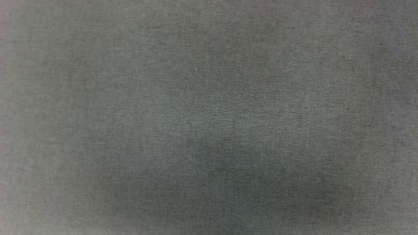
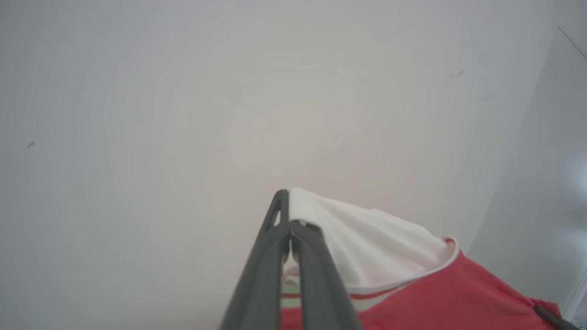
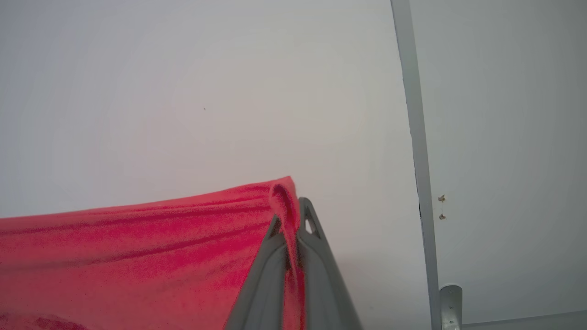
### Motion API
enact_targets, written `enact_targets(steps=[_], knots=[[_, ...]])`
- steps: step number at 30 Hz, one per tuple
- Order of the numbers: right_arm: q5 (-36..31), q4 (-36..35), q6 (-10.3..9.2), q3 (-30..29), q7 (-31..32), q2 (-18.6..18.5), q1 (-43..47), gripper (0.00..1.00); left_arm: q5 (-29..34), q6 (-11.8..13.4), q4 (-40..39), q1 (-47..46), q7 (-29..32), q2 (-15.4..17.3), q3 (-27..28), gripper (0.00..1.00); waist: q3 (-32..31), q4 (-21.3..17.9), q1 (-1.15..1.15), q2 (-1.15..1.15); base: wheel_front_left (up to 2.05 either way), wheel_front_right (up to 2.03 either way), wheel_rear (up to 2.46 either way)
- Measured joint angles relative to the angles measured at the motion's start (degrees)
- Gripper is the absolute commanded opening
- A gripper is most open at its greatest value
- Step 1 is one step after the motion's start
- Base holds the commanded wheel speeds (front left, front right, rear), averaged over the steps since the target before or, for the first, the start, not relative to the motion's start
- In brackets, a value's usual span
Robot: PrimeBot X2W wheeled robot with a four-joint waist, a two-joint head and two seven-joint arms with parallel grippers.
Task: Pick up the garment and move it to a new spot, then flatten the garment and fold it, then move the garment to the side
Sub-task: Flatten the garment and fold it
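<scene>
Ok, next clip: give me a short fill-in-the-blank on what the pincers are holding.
1. The left pincer grips the garment by its ____ panel.
2. The right pincer grips a ____ part of it.
3. Both pincers are ____ on it.
Missing words: white; red; shut.

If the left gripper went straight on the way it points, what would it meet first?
Probably the plain pale surface ahead; nothing else lies beyond the left gripper, shut on the garment. Depth unclear.

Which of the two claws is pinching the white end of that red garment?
The left gripper: it clamps the garment by its white panel; the right gripper clamps plain red cloth.
</scene>
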Motion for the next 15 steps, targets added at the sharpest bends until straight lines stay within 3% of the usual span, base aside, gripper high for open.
enact_targets(steps=[6, 11, 15], knots=[[1.34, 1.46, -0.01, 3.98, -0.29, -0.27, 1.37, 0.00, -3.45, -0.33, 2.63, 1.22, 0.82, -1.81, -0.53, 0.00, -0.22, -0.78, 0.00, 0.00, 0.00, 0.00, 0.00], [6.48, -2.40, -0.03, 10.89, 1.35, -1.11, 10.18, 0.00, -7.67, -0.33, -6.21, 13.44, 3.92, -0.49, -6.36, 0.00, -1.18, -0.44, 0.00, 0.00, 0.00, 0.00, 0.00], [12.12, -9.11, -0.04, 16.11, 2.43, -5.64, 19.33, 0.00, -10.84, -0.33, -13.55, 23.79, 1.62, 2.10, -9.50, 0.00, -2.27, 0.06, -0.01, 0.00, 0.00, 0.00, 0.00]])
